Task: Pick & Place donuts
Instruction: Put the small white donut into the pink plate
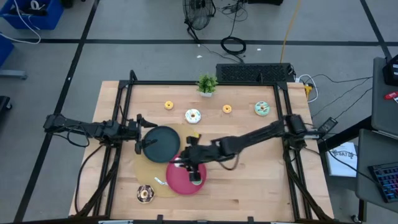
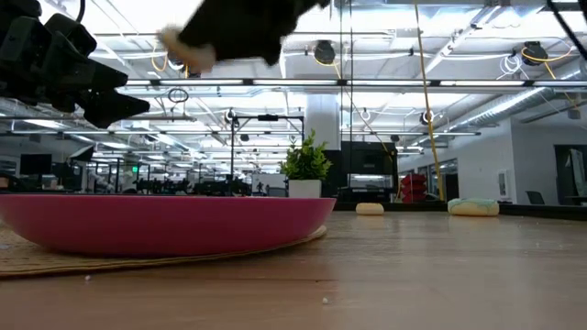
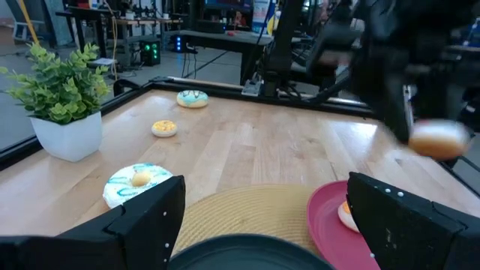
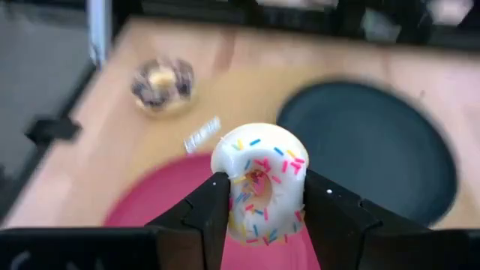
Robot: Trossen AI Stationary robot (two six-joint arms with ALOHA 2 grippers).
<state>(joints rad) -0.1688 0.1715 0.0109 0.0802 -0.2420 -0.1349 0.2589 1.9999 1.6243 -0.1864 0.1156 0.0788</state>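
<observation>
My right gripper point(image 4: 259, 196) hovers over the pink plate point(image 1: 180, 182), shut on a white donut with coloured sprinkles point(image 4: 259, 161). Another pale donut point(image 3: 346, 216) lies on that pink plate. My left gripper point(image 3: 259, 217) is open, at the left rim of the dark plate point(image 1: 163, 143), touching nothing. Both plates sit on a straw mat point(image 3: 247, 210). Resting flat on the table are a white-blue donut point(image 1: 193, 116), two small orange ones point(image 1: 168, 105) point(image 1: 227, 109), a mint one point(image 1: 262, 109) and a chocolate one point(image 1: 145, 194). My right gripper pinches the sprinkled donut between its two fingers point(image 4: 214, 206), one on each outer side of the ring point(image 4: 225, 176). The ring is held roughly level with its hole facing the wrist camera. It is lifted clear above the pink plate point(image 2: 165, 225).
A small potted plant point(image 1: 207, 84) stands at the table's far edge. A small clear wrapper point(image 4: 202, 135) lies between the pink plate and the chocolate donut. Black rails point(image 1: 205, 83) frame the table. Bare wood spreads over the right half point(image 1: 255, 168).
</observation>
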